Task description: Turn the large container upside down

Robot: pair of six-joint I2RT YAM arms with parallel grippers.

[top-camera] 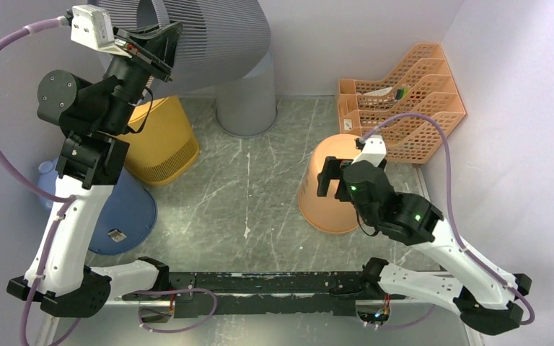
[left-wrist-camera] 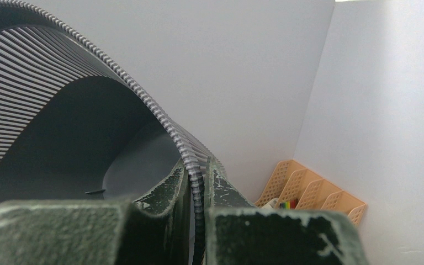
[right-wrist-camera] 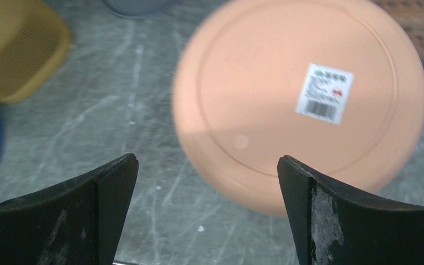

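1. An upturned blue bucket (top-camera: 126,216) sits on the table (top-camera: 245,194) at the far left, partly hidden behind the left arm
2. The left gripper (top-camera: 160,40) is raised high at the back left, and its fingers (left-wrist-camera: 168,190) are pinched narrow on the ribbed rim of the large grey container (top-camera: 209,36), one finger inside the wall and one outside
3. An upturned yellow slatted basket (top-camera: 162,140) stands just beside the blue bucket, below that gripper
4. The large grey container is at the back centre and tilted, with its open mouth turned towards the left gripper; it is held up in the air, above a separate upturned grey bucket on the table
5. An upturned orange bucket (top-camera: 317,194) stands right of centre, with a barcode label (right-wrist-camera: 324,93) on its base
6. The right gripper (top-camera: 330,176) hovers above that bucket with its fingers spread wide and nothing between them
7. An orange mesh file rack (top-camera: 404,94) stands in the back right corner
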